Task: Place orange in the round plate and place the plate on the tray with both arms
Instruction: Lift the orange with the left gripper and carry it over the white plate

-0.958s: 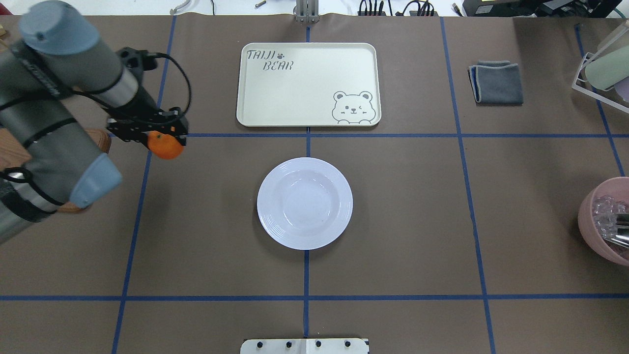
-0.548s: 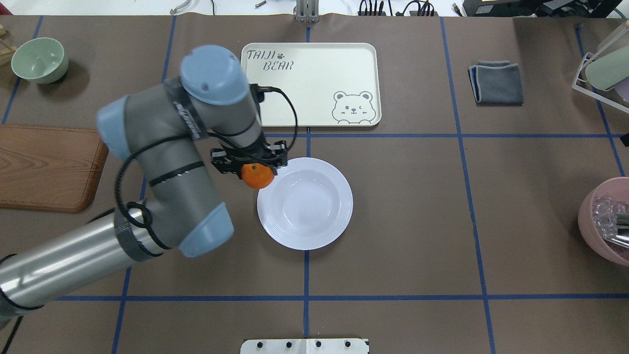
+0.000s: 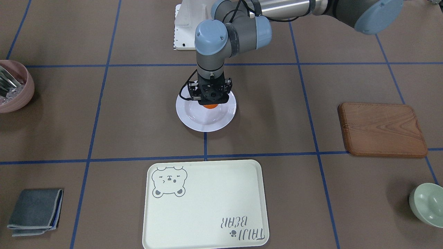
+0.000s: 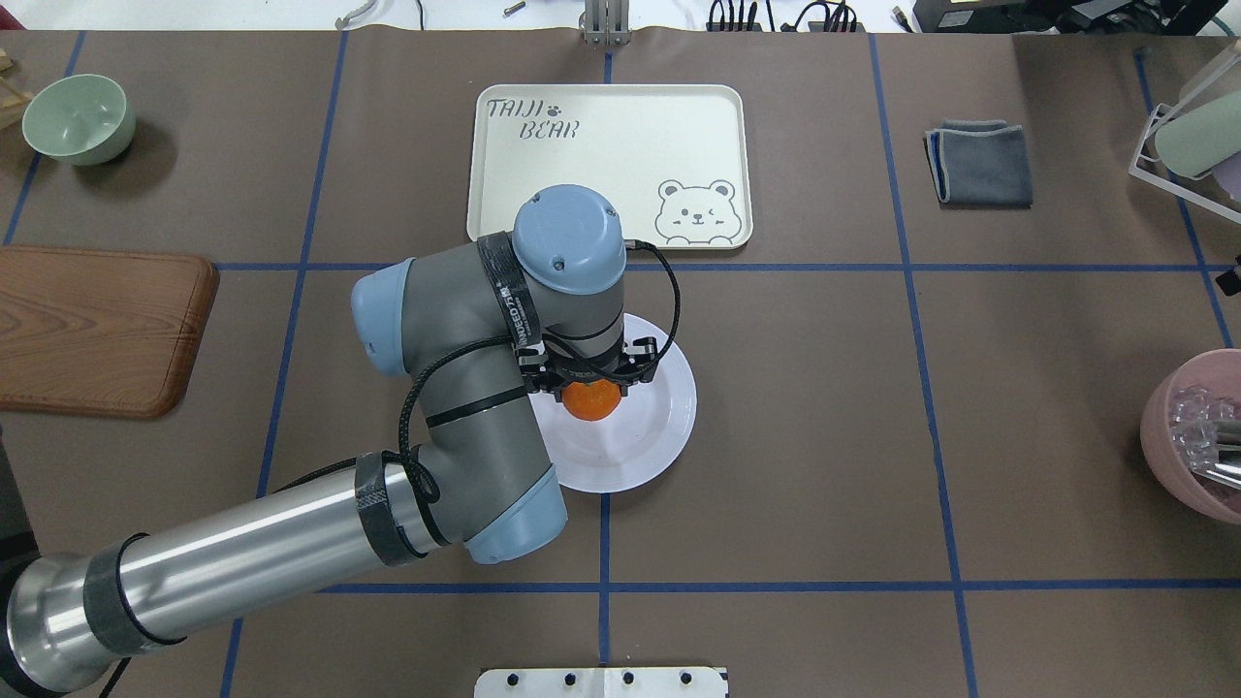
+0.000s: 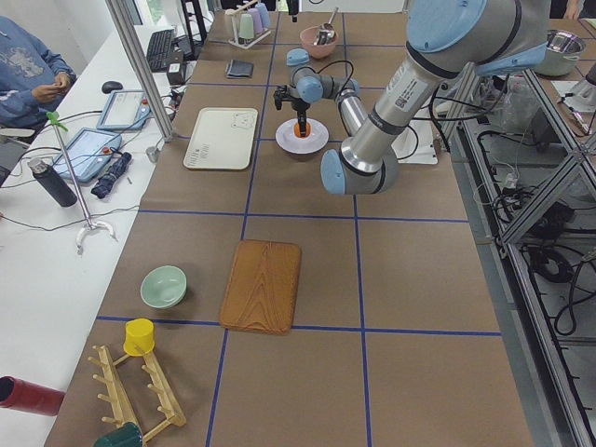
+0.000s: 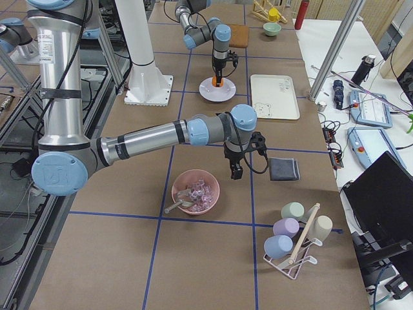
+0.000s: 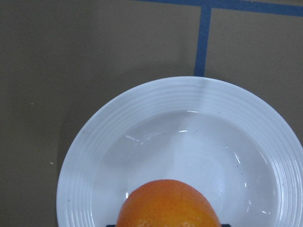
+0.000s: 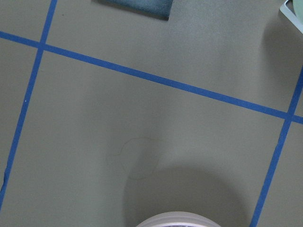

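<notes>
The orange (image 4: 592,399) is held in my left gripper (image 4: 592,390), which is shut on it and points straight down over the middle of the white round plate (image 4: 669,407). In the left wrist view the orange (image 7: 168,203) hangs above the hollow of the plate (image 7: 94,156); whether they touch I cannot tell. The cream tray (image 4: 601,165) with the bear drawing lies bare just beyond the plate. My right gripper (image 6: 236,169) hovers over the table between the pink bowl and the grey cloth. It shows only in the exterior right view, so I cannot tell its state.
A wooden board (image 4: 87,330) and a pale green bowl (image 4: 78,118) lie at the left. A folded grey cloth (image 4: 981,162), a cup rack (image 4: 1188,136) and a pink bowl (image 4: 1188,436) of utensils are at the right. A person (image 5: 28,74) sits beyond the table's far edge.
My left arm has swung from the table's left side to the centre, carrying the orange from beside the wooden board to above the plate's middle.
</notes>
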